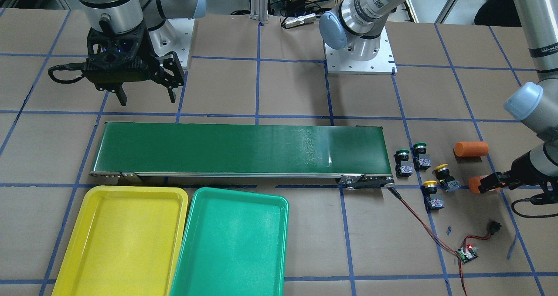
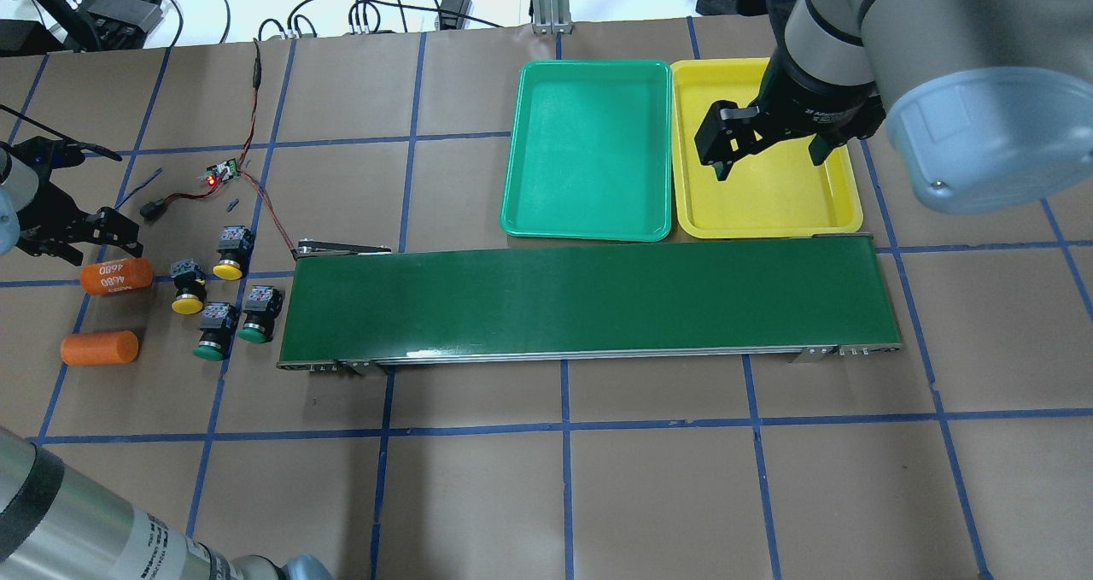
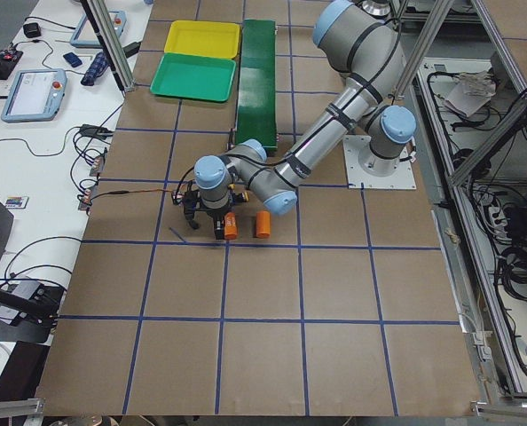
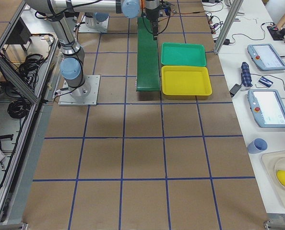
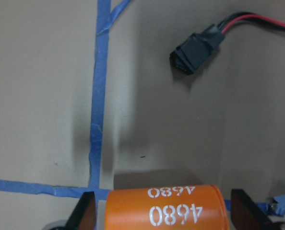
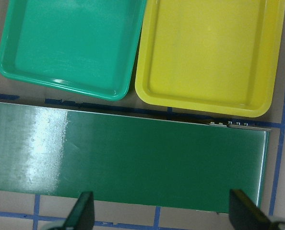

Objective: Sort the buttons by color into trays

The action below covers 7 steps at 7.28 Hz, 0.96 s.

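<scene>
1. 2 fingers (image 5: 82, 218) of the left gripper (image 5: 164, 221) stand spread either side of an orange cylinder (image 5: 164, 201), with gaps and not clamping it. "4680" is printed on it twice in white, both copies upside down.
2. Just beside that cylinder, toward the conveyor belt (image 2: 589, 302), lie 2 yellow buttons (image 2: 230, 260) and 2 green buttons (image 2: 256, 315), on their sides, long axes across the table, caps toward the robot.
3. The right gripper (image 1: 147, 99) hangs wide open by the belt's other end, near the yellow tray (image 2: 845, 213) and green tray (image 2: 512, 178), well apart from the buttons.
</scene>
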{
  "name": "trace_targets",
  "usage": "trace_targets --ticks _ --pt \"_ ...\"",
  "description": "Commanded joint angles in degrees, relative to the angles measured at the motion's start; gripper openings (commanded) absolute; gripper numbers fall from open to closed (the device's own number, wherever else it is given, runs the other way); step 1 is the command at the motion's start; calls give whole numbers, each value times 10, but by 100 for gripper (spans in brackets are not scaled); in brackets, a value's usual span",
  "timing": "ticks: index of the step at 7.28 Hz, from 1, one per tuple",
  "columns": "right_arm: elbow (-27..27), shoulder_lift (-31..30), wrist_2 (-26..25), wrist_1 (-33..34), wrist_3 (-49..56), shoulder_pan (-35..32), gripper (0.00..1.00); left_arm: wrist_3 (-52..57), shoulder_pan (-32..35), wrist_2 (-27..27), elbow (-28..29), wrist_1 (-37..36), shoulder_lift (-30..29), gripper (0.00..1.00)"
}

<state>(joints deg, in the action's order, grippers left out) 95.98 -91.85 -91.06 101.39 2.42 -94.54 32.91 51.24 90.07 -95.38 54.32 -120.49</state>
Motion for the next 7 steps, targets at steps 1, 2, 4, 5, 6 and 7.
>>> trace_targets --ticks 1,2,4,5,6,7 --pt "0 -1 1 1 0 0 100 -1 -1 -2 -2 0 -3 100" --pt "0 0 0 16 -1 0 100 -1 -1 -2 -3 0 -7 100" --pt "0 -1 0 22 -1 0 100 -1 -1 4 -4 2 -12 100" --pt "0 -1 0 23 0 0 100 -1 -1 7 -5 3 -16 100" --pt "0 -1 0 22 0 0 100 -1 -1 9 -5 4 -18 100" --pt "0 0 0 23 0 0 100 1 -1 10 -4 4 -19 100"
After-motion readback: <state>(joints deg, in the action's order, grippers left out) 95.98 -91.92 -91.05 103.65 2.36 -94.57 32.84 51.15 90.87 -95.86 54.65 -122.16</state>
